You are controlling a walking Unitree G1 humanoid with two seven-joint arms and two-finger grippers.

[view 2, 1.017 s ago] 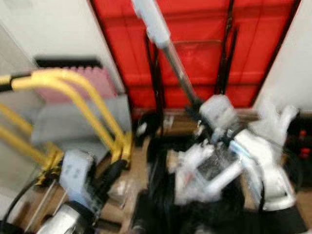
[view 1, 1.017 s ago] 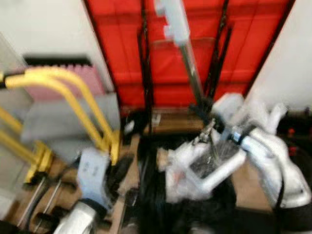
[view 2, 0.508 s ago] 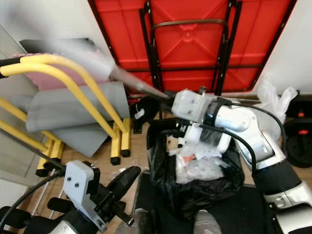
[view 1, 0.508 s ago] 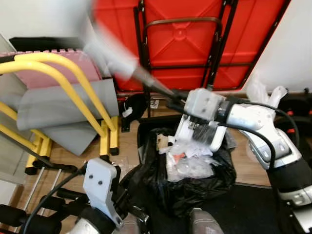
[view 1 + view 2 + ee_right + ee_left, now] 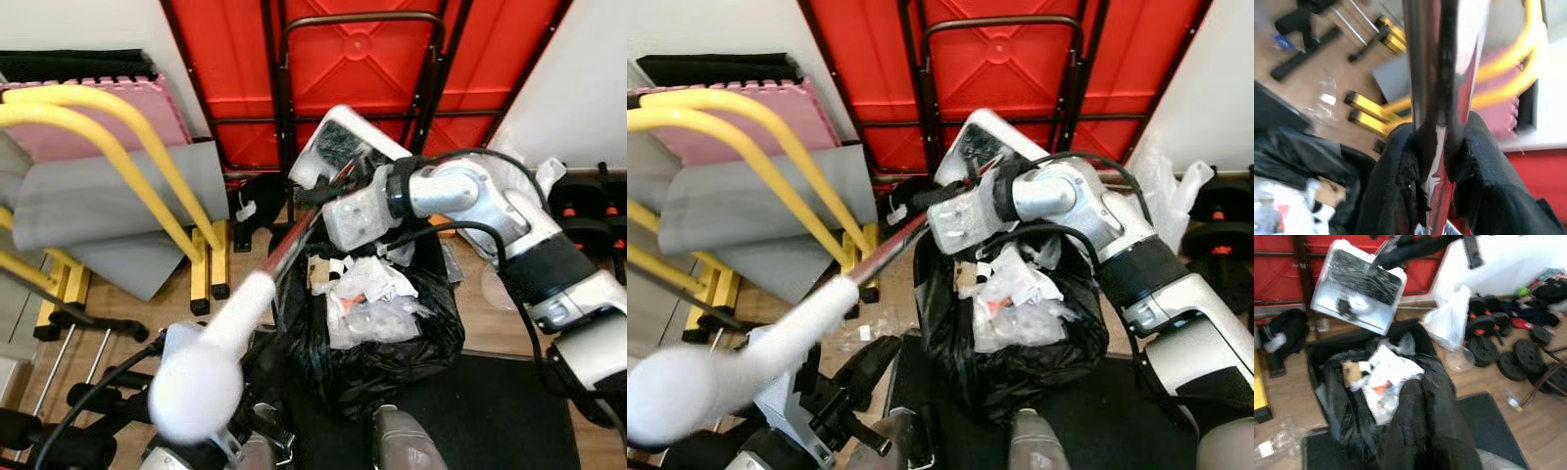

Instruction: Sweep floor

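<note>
Dustpan (image 5: 338, 147), white w/ dark tray, held tilted above black bin bag (image 5: 392, 343) of litter; its metal handle (image 5: 884, 251) runs toward camera. Left: yellow frame (image 5: 147, 186), grey and pink mats. Left gripper (image 5: 1425, 431) low, fingers pressed together. Right gripper (image 5: 1435, 161) pinching handle. Left wrist view adds dumbbells (image 5: 1488, 328) on wood floor (image 5: 1484, 382). Red folded table (image 5: 362, 59) behind.
</note>
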